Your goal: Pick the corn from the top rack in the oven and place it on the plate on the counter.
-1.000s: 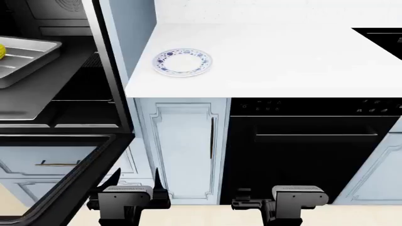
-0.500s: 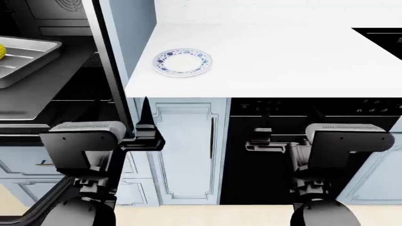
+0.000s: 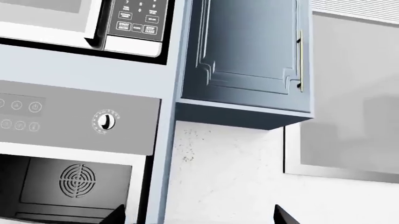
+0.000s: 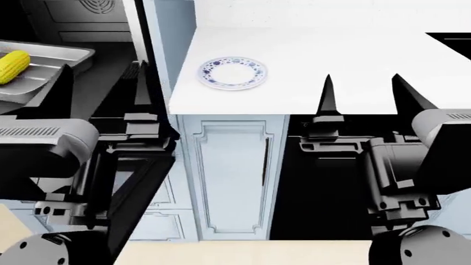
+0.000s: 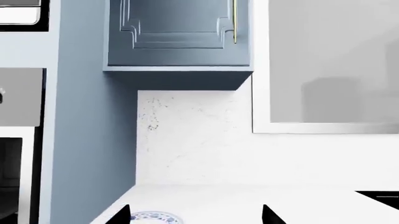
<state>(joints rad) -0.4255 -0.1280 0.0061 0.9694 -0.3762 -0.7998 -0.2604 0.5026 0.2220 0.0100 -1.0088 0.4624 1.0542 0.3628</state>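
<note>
From the head camera I have the corn [image 4: 15, 65] lying in the grey baking tray [image 4: 52, 69] inside the oven [image 4: 74, 33], at the far left of the view. Only part of the cob shows before the picture's edge cuts it off. Its long axis runs diagonally across the tray, the visible rounded end pointing up toward the back of the cavity and slightly toward the counter side. The tray sits on the top rack [image 4: 110, 83], the dark shelf spanning the cavity.

The plate [image 4: 233, 73] rests on the counter [image 4: 331, 49] near its left front corner, close to the pale blue panel that separates counter and oven. Nothing lies on it.

My left gripper [image 4: 103, 83] is raised in front of the oven opening, fingers spread wide with nothing between them; one fingertip stands over the tray's near end, the other by the door frame. My right gripper [image 4: 362, 91] is up over the counter's front edge, right of the plate and well apart from it, also spread wide and carrying nothing.

The left wrist camera looks at the oven control panel [image 3: 74, 116] with its knob [image 3: 106, 120], the microwave [image 3: 93, 28] above, and a blue wall cabinet [image 3: 246, 51]. The right wrist camera catches the plate's rim between its fingertips.
</note>
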